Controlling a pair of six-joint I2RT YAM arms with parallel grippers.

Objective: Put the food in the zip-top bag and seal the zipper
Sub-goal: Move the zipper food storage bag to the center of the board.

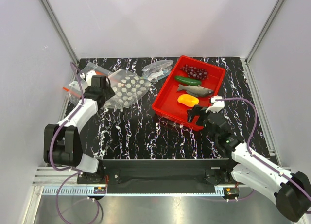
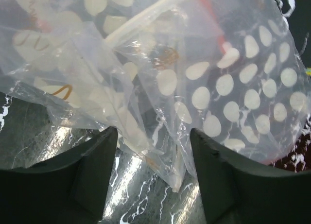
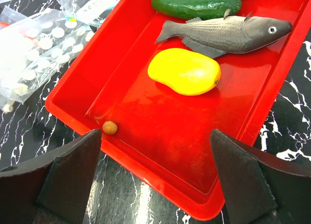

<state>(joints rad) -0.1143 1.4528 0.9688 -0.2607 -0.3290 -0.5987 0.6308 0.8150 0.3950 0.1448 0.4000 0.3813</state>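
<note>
The zip-top bag (image 1: 127, 89), clear with white dots, lies crumpled at the back left. My left gripper (image 1: 104, 95) is at its near-left edge. In the left wrist view the gripper (image 2: 153, 136) is open, and a folded corner of the bag (image 2: 233, 88) hangs between the fingers without being pinched. A red strip (image 2: 214, 25) shows through the plastic. In the red tray (image 1: 167, 100) lie the grape bunch (image 1: 194, 71), cucumber (image 1: 187, 80), grey fish (image 1: 195, 90) and orange-yellow fruit (image 1: 188, 100). My right gripper (image 1: 201, 114) hovers wide open over the tray's near end (image 3: 155, 136), short of the fruit (image 3: 184, 71).
A smaller clear bag (image 1: 158, 68) lies left of the tray's far end. More clear plastic (image 1: 92, 71) sits behind the left gripper. A small brown ball (image 3: 110, 128) rests in the tray's near corner. Grey walls close in the black marbled table (image 1: 146, 131).
</note>
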